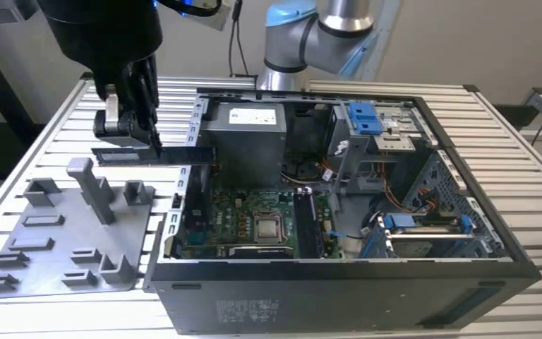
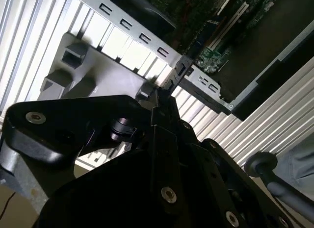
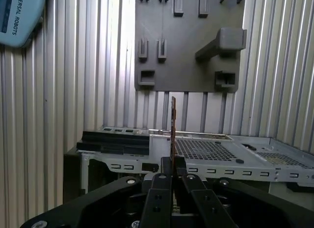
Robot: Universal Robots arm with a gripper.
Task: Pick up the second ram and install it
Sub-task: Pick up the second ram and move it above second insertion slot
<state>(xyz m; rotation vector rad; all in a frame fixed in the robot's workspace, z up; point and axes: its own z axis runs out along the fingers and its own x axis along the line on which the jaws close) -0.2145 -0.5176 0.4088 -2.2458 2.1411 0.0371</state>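
a: what sits closest in the exterior view?
b: the dark near wall of the open computer case [image 1: 346, 296], which lies on the slatted table [image 1: 54, 120]. beside it, on the exterior view's left, lies the grey fixture plate [image 1: 59, 240] with its upright pegs.
a: and inside the case?
b: the green motherboard [image 1: 243, 222] lies flat on the bottom with a square processor [image 1: 269, 228] in the middle. behind the board is a grey power supply [image 1: 245, 138], and the blue brackets [image 1: 369, 116] are toward the exterior view's right.
a: where's the second ram?
b: up off the table, past the plate's far edge. the second ram [image 1: 184, 152] is held level. one end reaches across the case's side wall and the other sticks out over the table. in the first wrist view the second ram [image 3: 172, 125] shows edge-on, a thin line running toward the plate.
a: and the pincer?
b: the gripper [image 1: 149, 145] points down, its fingers pinched narrow on the stick near its middle.
a: farthest back?
b: the arm's base [image 1: 285, 63], grey and blue, at the table's far edge behind the case.
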